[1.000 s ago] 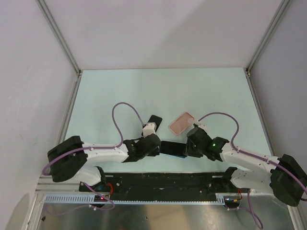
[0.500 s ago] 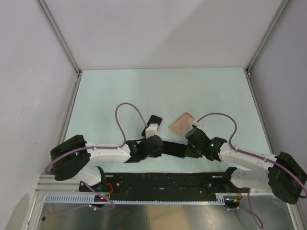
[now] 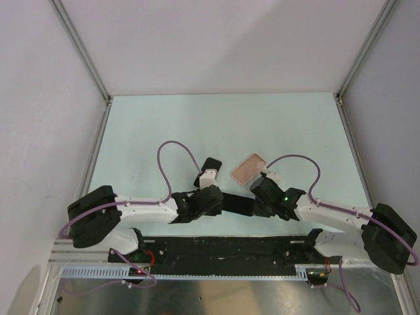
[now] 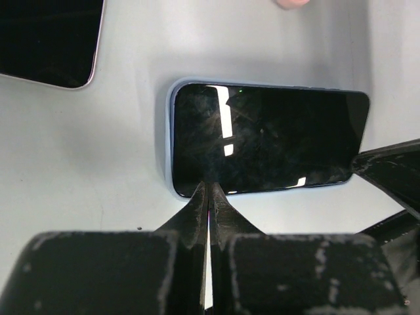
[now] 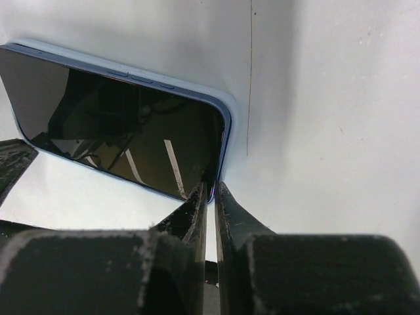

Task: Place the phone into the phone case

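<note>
1. Top view: the phone (image 3: 237, 203) is lying flat low in the centre of the table (image 3: 151, 125), showing only as a dark strip between the two grippers. The phone case (image 3: 249, 168) is under it; another, pink case is lying apart, just above it.
2. Left wrist view: the left gripper (image 4: 209, 191) is pressing its fingers together with nothing between them, tips touching the phone's lower edge near the left corner. The screen is facing up, its blue rim showing.
3. Right wrist view: the right gripper (image 5: 211, 190) is likewise clenched and empty, tips meeting the phone's lower right corner.
4. The left wrist view alone is showing the black slab (image 4: 46, 39) clearly, at upper left, apart from the phone.
</note>
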Available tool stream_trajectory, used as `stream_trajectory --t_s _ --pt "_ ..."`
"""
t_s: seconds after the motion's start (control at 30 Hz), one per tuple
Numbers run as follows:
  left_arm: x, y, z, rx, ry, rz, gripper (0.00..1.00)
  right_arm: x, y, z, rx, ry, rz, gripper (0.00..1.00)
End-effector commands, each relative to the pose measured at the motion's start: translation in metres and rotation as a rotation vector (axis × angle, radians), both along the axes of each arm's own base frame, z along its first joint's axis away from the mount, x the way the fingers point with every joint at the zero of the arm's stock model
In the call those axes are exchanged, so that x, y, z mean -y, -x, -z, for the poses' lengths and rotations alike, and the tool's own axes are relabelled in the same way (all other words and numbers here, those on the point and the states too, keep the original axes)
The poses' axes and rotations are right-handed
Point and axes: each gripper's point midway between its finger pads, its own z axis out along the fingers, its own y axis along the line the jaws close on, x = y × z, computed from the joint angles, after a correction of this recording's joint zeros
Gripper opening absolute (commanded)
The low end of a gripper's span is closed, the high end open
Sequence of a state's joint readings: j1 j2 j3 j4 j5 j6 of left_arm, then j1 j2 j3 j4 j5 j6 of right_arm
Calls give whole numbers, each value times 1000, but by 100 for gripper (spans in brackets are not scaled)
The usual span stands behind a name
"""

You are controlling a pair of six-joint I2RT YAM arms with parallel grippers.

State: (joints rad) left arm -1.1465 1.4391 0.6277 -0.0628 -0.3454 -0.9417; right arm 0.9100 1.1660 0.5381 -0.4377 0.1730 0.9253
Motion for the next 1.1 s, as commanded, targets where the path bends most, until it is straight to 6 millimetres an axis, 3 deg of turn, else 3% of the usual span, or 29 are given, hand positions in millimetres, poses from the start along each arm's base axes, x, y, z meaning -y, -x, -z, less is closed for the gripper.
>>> stream_trajectory --t_s 0.0,0.2,0.4,0.5,0.57,0.77,1.07 --pt "8 -12 -40 87 78 -23 0 -7 -3 5 9 -11 18 10" --pt "0 -15 -58 117 108 -51 0 -6 1 7 7 2 10 12" --pt "-9 -4 -49 84 115 -65 0 -8 -15 -44 139 -50 3 30" --pt "-6 8 -40 62 108 -45 0 -8 -26 -72 214 -62 7 35" --pt "-2 16 -36 49 111 -34 0 -3 -35 -80 246 -53 21 37" --pt "16 37 -22 -3 156 -7 0 4 -65 -76 274 -26 28 38" --pt "31 46 2 -63 185 -7 0 -1 -86 -48 227 -1 9 33"
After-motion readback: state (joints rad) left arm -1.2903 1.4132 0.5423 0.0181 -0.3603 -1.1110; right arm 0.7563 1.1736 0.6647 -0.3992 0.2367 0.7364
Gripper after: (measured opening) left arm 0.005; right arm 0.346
